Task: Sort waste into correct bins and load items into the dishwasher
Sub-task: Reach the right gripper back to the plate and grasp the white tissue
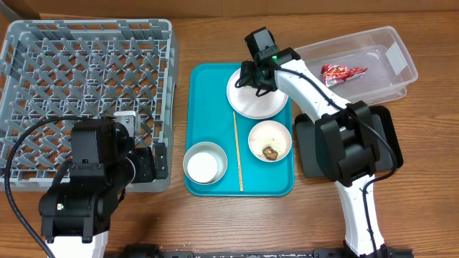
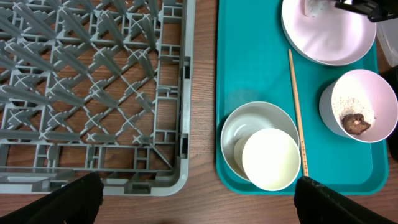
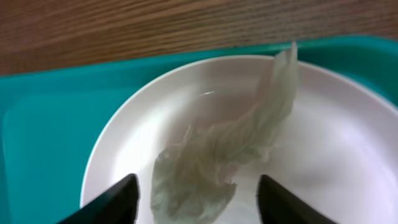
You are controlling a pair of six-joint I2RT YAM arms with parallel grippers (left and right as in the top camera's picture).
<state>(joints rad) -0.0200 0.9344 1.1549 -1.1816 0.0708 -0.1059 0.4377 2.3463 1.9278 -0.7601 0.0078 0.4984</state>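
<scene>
The big grey rack (image 1: 86,64) stands on the left. Beside it, the teal tray (image 1: 208,100) carries the white plate (image 1: 262,104), and the tissue (image 3: 217,155) lies on that. The right gripper (image 3: 198,193) hangs over the tissue, jaws apart to pinch it. The left gripper (image 2: 199,186) has its jaws wide apart too.

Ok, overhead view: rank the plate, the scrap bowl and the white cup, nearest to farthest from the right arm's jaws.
1. Plate, directly beneath, at the tray's far end.
2. Scrap bowl, tray's near right corner.
3. White cup, tray's near left corner, inside a grey bowl.
</scene>
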